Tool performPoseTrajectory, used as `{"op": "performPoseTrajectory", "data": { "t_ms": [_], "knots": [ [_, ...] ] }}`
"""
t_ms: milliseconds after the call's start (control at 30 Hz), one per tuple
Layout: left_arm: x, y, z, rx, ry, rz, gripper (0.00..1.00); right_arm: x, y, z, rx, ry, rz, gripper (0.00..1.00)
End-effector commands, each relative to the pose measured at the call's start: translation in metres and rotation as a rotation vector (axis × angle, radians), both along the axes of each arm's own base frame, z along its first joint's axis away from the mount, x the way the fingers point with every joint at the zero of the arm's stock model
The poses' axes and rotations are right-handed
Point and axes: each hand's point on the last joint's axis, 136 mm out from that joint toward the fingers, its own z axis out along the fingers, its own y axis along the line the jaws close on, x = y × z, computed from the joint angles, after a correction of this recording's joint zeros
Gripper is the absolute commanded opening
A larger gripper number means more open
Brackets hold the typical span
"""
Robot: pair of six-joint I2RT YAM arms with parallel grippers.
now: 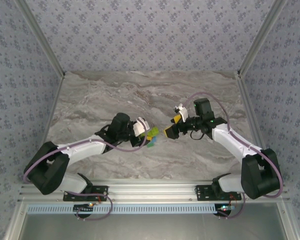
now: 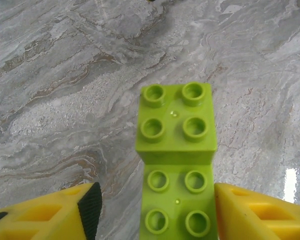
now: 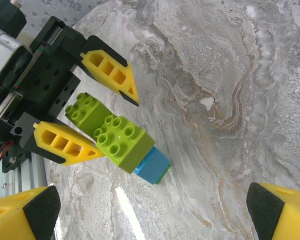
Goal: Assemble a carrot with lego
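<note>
I'm watching the left pincer (image 3: pixel 119 123) standing spread around the carrot (image 3: pixel 121 137) — one yellow finger is sitting clear of the lime-green bricks, the other just beside them, maybe touching. The carrot is standing upright between those fingers near the middle of the marble surface (image 3: pixel 215 75), its blue-and-green end pointing away from them. The right pincer (image 3: pixel 152 212) is hovering nearby — gaping wide, gripping nothing.

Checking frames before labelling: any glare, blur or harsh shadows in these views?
Left wrist: white glare patch on the table at right, carrot sharp, yellow fingers slightly soft. Right wrist: glare streak on the table near the bottom edge, carrot in focus. Top external: even light, no hard shadows.
</note>
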Motion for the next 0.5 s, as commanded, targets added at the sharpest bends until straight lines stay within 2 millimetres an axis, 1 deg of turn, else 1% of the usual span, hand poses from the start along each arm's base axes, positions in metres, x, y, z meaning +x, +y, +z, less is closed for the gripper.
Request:
{"op": "performPoseTrajectory", "data": {
  "t_ms": [0,133,300,467],
  "knots": [
    [0.001,-0.011,0.016,-0.025,-0.007,-0.031,0.65,0.000,0.001,0.002,0.020,0.017,0.006,1.00],
    [-0.003,-0.013,0.023,-0.040,0.007,-0.048,0.70,0.000,0.001,0.001,0.018,0.022,0.007,1.00],
    [-0.010,-0.017,0.036,-0.060,0.020,-0.072,0.75,-0.001,0.001,0.000,0.013,0.026,0.006,1.00],
    [-0.010,-0.014,0.035,-0.031,0.016,-0.068,0.77,-0.002,0.001,0.003,0.018,0.021,0.007,1.00]
  ]
}}
